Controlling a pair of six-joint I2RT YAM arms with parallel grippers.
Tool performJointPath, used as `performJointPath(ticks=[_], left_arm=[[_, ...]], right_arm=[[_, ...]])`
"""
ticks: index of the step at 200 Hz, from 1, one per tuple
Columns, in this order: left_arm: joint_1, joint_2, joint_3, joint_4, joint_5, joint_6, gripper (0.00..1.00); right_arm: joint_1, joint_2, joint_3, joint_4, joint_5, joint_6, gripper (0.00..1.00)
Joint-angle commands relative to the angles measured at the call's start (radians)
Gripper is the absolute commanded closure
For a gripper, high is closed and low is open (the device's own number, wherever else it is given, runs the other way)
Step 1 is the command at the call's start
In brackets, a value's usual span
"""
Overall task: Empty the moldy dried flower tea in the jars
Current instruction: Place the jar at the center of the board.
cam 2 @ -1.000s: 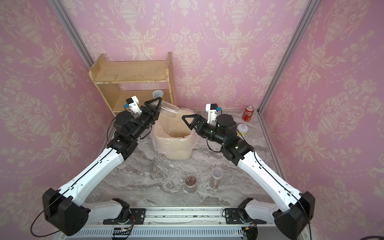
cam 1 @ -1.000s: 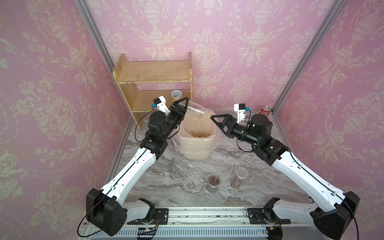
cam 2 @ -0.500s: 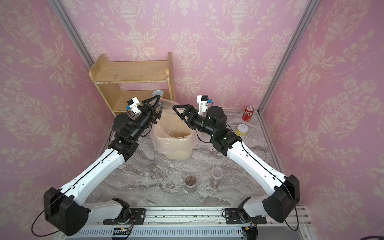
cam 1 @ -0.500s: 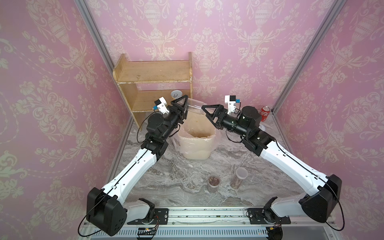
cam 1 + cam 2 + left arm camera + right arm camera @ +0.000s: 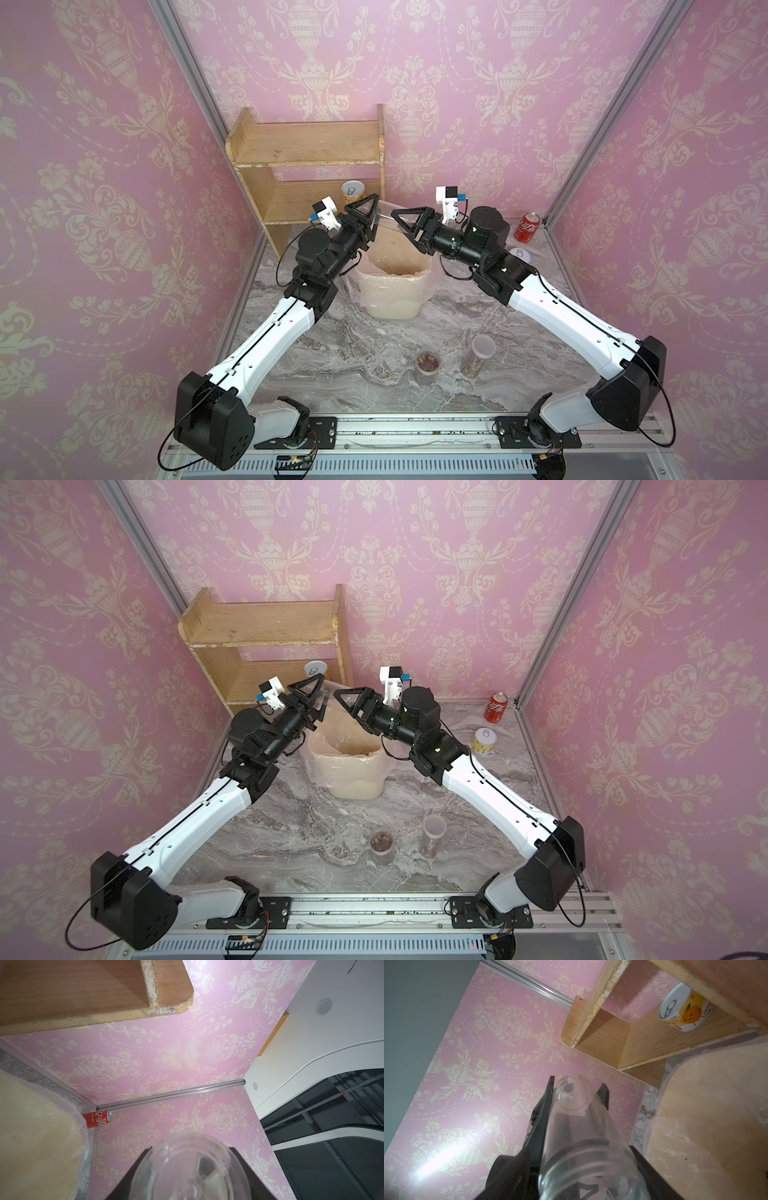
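Held jar [image 5: 384,212]: clear, looks empty, lying sideways above the bin [image 5: 390,291] toward the table's [image 5: 353,340] back edge.
Left gripper [image 5: 370,216]: clamped on its base end.
Right gripper [image 5: 401,226]: jaws straddle its mouth end, contact unclear.
Tea [image 5: 429,361]: sits in short jar [image 5: 428,372] and tall jar [image 5: 478,357], near the front edge.

Bin [image 5: 392,299] stood centre, just in front of shelf [image 5: 307,145]; tin [image 5: 353,192] on shelf's lower board. Short jar [image 5: 428,365] stood left of tall jar [image 5: 478,355], both nearer front. Can [image 5: 528,226] in back-right corner.
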Motion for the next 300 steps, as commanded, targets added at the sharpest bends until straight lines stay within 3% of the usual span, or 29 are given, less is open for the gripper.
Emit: performJointPath(ticks=[1, 33, 87, 124, 144, 172, 193, 215, 263, 300], left_arm=[[0.007, 0.006, -0.016, 0.044, 0.028, -0.016, 0.88], [0.007, 0.006, -0.017, 0.046, 0.036, -0.016, 0.87], [0.007, 0.005, -0.032, 0.060, 0.038, -0.021, 0.77], [0.007, 0.004, -0.034, 0.064, 0.043, -0.014, 0.47], [0.007, -0.005, -0.029, 0.033, 0.045, 0.016, 0.22], [0.008, -0.030, -0.018, -0.040, 0.038, 0.093, 0.03], [0.018, -0.062, 0.004, -0.138, 0.038, 0.199, 0.01], [0.038, -0.124, 0.048, -0.332, 0.010, 0.392, 0.01], [0.042, -0.278, 0.163, -0.792, -0.212, 0.935, 0.01], [0.042, -0.366, 0.140, -0.958, -0.321, 1.191, 0.01]], right_arm=[[0.005, 0.006, 0.033, 0.030, -0.009, -0.006, 0.33], [0.005, 0.017, 0.033, 0.037, -0.002, -0.010, 0.42], [0.004, 0.009, 0.029, 0.015, -0.002, -0.041, 0.54], [0.005, -0.007, 0.032, -0.016, -0.005, -0.082, 0.64], [0.005, -0.021, 0.033, -0.038, -0.006, -0.107, 0.65], [0.005, -0.047, 0.033, -0.083, 0.004, -0.146, 0.67], [0.005, -0.070, 0.033, -0.129, 0.011, -0.184, 0.69], [0.005, -0.098, 0.043, -0.198, 0.005, -0.235, 0.69], [0.013, -0.145, 0.119, -0.479, -0.025, -0.417, 0.70], [0.073, -0.135, 0.238, -0.754, -0.015, -0.621, 0.70]])
